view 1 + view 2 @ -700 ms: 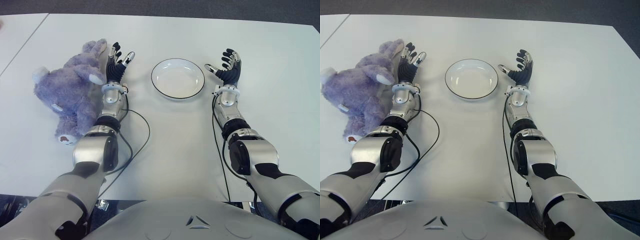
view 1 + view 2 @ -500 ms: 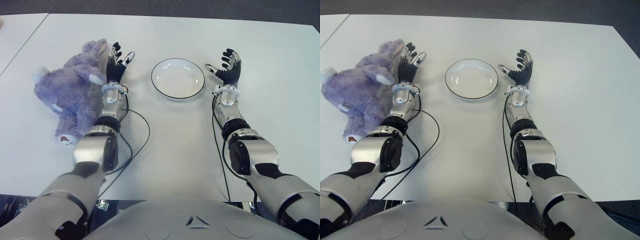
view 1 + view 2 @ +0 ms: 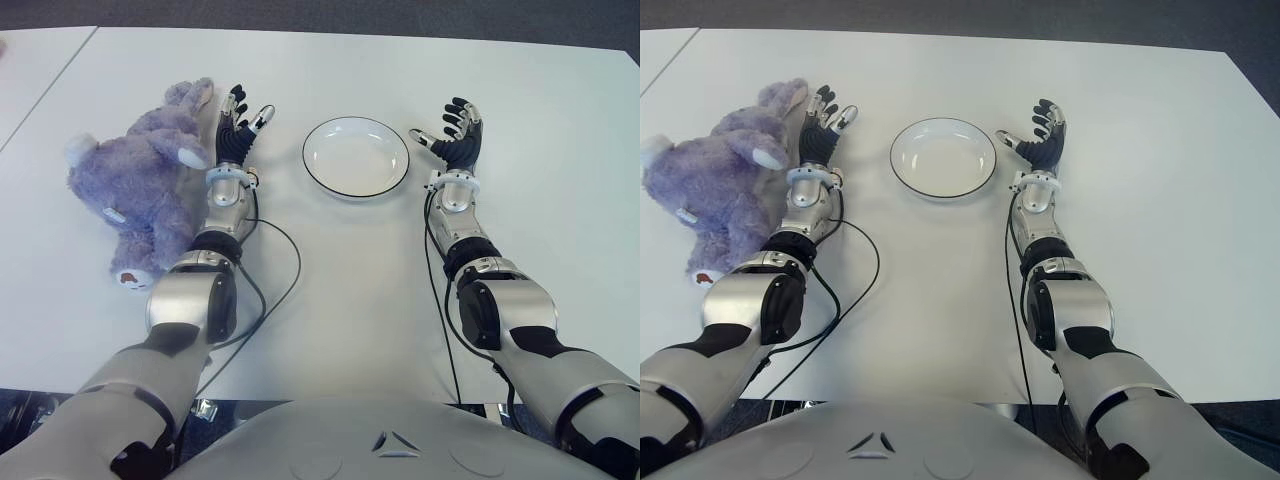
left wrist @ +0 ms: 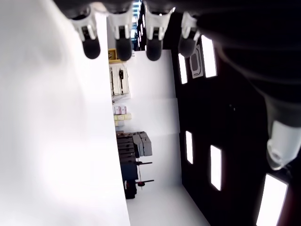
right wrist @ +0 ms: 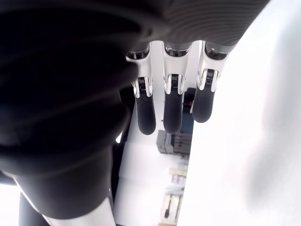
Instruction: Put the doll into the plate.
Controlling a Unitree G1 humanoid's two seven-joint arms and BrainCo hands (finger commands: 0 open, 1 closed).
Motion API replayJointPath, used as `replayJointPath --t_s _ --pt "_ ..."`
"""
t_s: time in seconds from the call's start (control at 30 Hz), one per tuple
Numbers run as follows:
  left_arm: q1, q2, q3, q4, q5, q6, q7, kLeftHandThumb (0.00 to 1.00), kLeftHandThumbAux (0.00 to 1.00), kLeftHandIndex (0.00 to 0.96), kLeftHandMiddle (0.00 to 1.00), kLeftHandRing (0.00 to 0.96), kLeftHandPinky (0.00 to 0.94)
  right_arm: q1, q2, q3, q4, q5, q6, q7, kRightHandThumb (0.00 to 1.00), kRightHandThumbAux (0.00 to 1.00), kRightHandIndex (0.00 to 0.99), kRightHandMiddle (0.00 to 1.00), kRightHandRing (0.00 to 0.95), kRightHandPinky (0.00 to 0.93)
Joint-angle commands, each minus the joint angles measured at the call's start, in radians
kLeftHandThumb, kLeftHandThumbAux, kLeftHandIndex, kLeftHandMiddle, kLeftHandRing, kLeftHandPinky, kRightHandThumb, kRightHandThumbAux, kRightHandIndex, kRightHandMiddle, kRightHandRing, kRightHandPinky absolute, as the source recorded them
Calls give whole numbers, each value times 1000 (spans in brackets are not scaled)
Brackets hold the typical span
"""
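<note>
The white bench carries everything; a dark floor lies beyond its far edge. My left wrist view shows the room: white wall, shelves, bright windows. The doll is a purple plush rabbit, lying just left of my left hand, whose fingers are spread and hold nothing. The white plate is between both hands. My right hand shows right of the plate, its fingers partly curled and empty.
</note>
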Motion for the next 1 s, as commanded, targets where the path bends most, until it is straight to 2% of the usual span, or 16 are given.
replayJointPath --t_s 0.03,0.23,0.47,0.73,1.0 --pt "165 -59 -84 111 86 103 63 0 551 70 83 79 82 343 101 30 169 -32 -3 2 0 969 224 277 254 257" --pt "143 -37 -132 104 134 68 102 0 549 68 71 69 67 343 104 28 168 -30 -8 2 0 969 237 284 263 267" --pt "57 10 -193 69 197 46 134 0 567 55 53 54 60 340 107 33 170 -36 0 -14 0 949 228 277 256 245" --pt "29 29 -218 59 215 25 120 0 608 55 52 41 34 336 108 32 171 -32 11 -10 0 934 210 249 231 227" --pt "-53 50 -232 43 215 29 78 0 672 36 42 29 29 336 105 35 171 -34 14 -8 0 952 210 254 238 254"
